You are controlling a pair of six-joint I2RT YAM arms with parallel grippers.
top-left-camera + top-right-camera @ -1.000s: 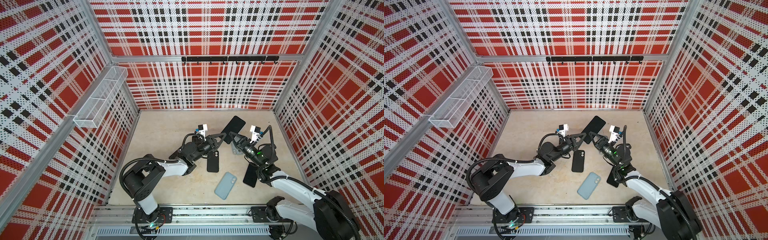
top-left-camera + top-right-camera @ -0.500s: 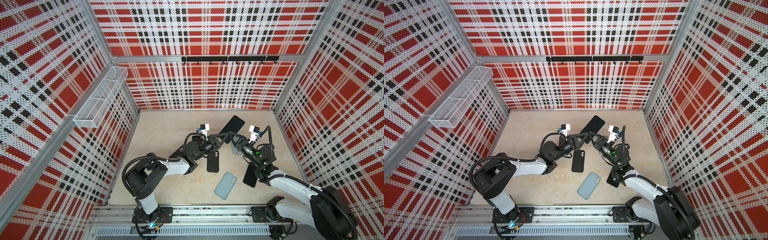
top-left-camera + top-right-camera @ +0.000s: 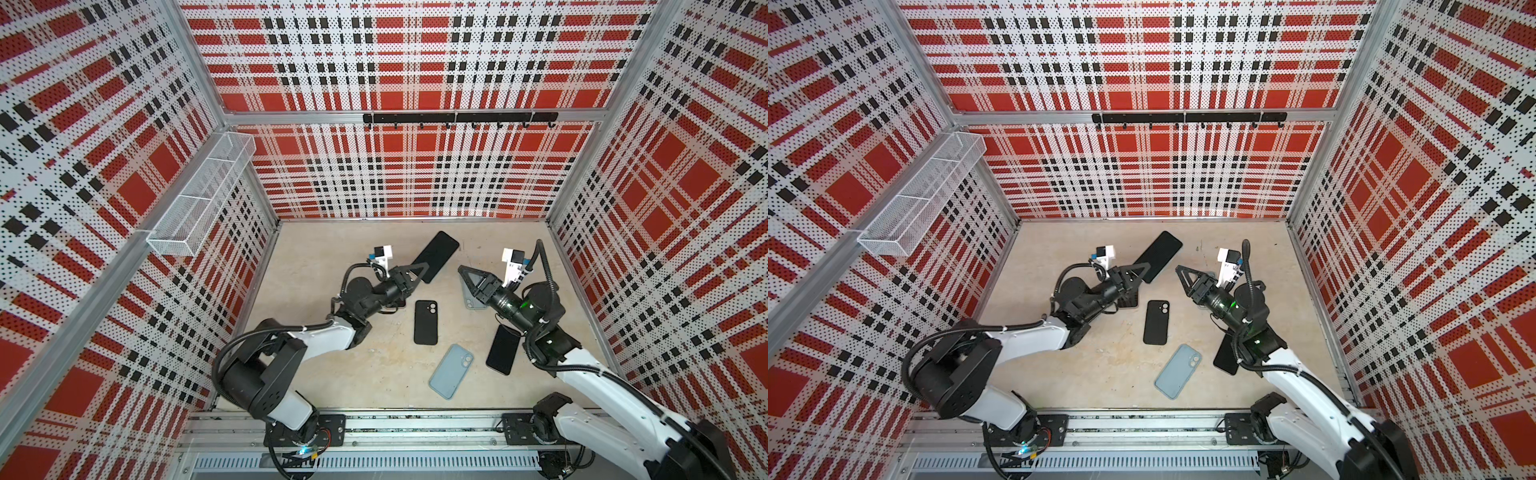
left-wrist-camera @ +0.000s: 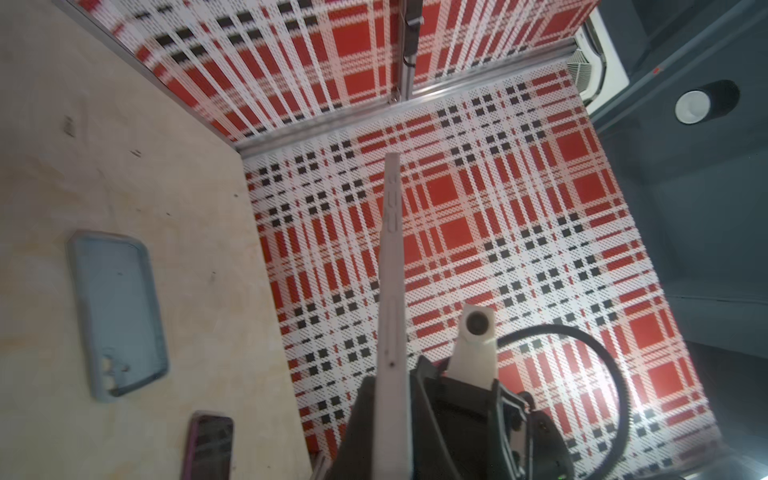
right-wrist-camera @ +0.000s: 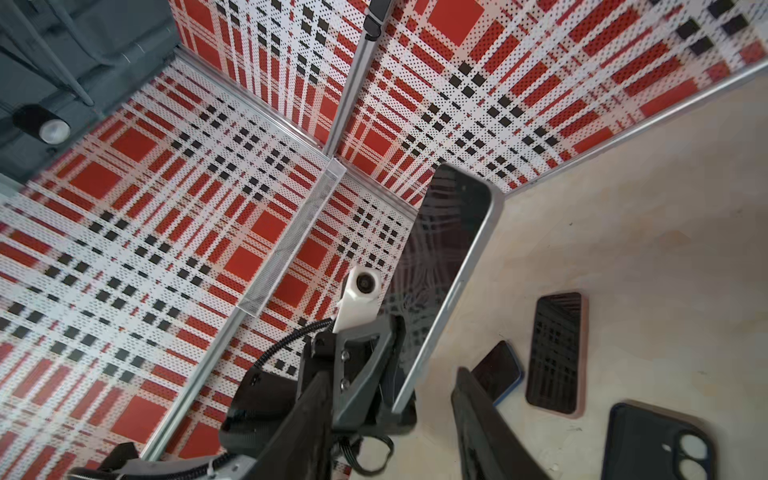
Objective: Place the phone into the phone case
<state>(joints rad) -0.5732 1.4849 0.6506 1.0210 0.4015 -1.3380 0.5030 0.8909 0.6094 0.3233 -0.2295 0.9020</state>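
In both top views the cell's floor is a pale beige tabletop [image 3: 320,262], boxed in on three sides by perforated red plaid walls [image 3: 415,174] on an aluminium frame. A white wire basket [image 3: 199,199] hangs on the left wall, and a black hook rail [image 3: 457,118] runs along the back one. The left gripper [image 3: 423,272] is clamped on the lower end of a dark-screened phone [image 3: 438,254], held tilted off the table near the far middle. The right gripper [image 3: 463,274] points at it from just beside, not touching. On the table lie a black case [image 3: 426,326] and a light blue case [image 3: 451,371], both hollow side up, and a second phone [image 3: 503,349] partly under the right arm.

The left wrist view shows the held phone edge-on, its pale rim pinched between the jaws. A grey-blue case [image 4: 120,299] lies hollow side up on the table, with a pink-edged phone [image 4: 208,444] near it. Above the wall is a dark ceiling with a round lamp [image 4: 702,104].

The right wrist view shows the right gripper's jaws apart, gripping nothing, and a blue-edged phone [image 5: 498,372] flat on the table.
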